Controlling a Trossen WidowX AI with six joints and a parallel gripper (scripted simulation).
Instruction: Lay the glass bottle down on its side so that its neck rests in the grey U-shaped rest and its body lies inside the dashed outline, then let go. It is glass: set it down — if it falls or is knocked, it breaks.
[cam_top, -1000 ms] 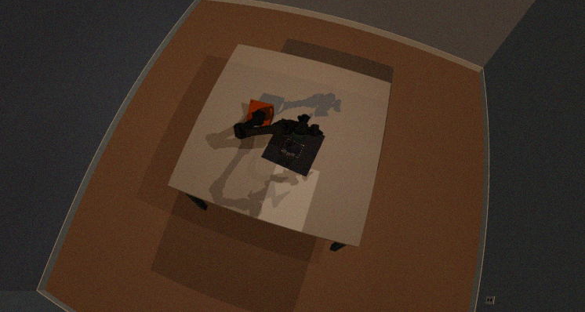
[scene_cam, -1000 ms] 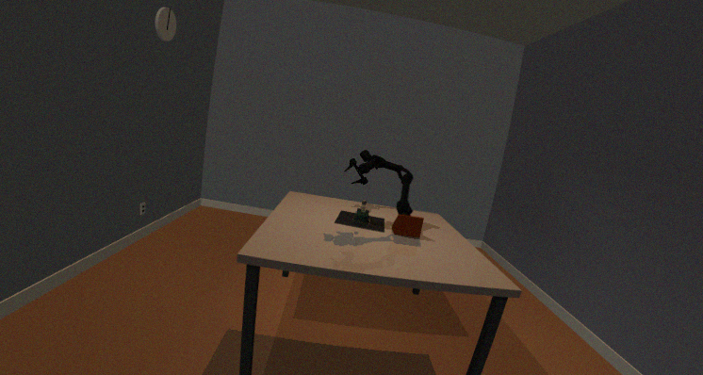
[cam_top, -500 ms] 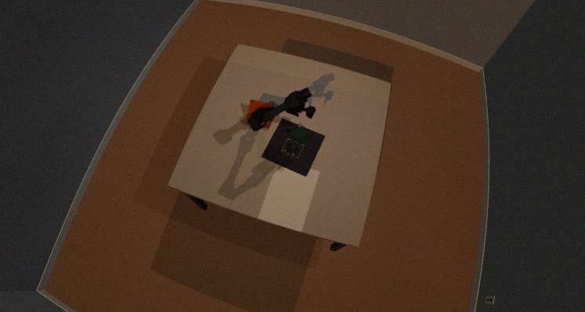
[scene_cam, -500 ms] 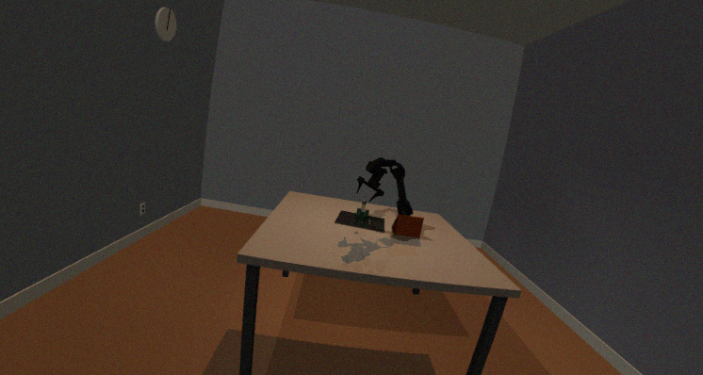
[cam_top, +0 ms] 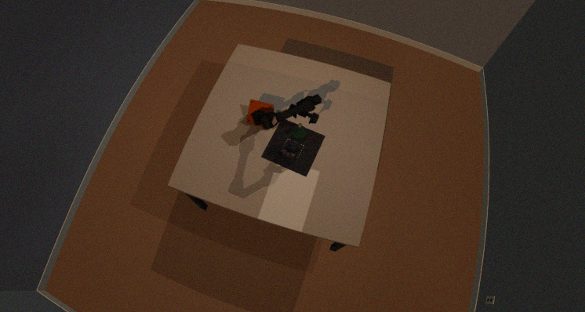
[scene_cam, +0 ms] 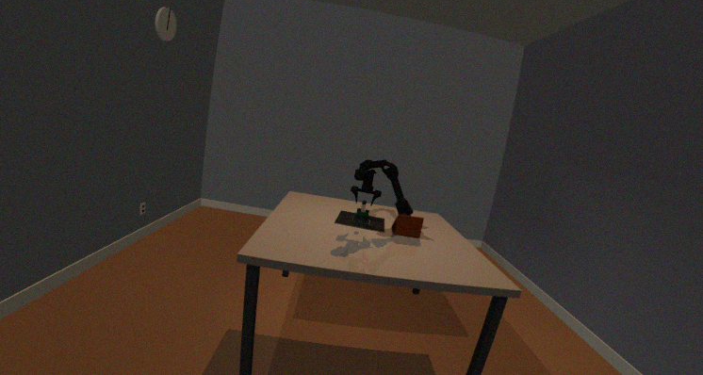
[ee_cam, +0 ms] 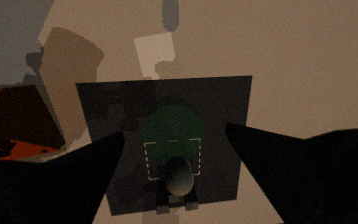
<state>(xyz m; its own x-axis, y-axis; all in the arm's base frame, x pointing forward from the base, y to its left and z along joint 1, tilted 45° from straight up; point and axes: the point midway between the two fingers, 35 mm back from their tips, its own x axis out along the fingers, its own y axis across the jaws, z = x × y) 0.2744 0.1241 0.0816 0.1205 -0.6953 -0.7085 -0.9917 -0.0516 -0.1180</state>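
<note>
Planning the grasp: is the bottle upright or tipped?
Upright: the exterior view shows its neck pointing up above the green body.

The green glass bottle [cam_top: 299, 133] [scene_cam: 363, 213] [ee_cam: 172, 122], with its pale top, is standing upright near the middle of the top view and just below the middle of the exterior view, its body showing in the center of the wrist view. The white dashed outline [cam_top: 288, 139] [ee_cam: 199, 140] is lying flat just below the bottle in the top view, near the frame's center. The small grey rest [cam_top: 288, 154] [ee_cam: 192, 205] is sitting by the outline's lower edge there, its two prongs showing at the bottom center of the wrist view.
</note>
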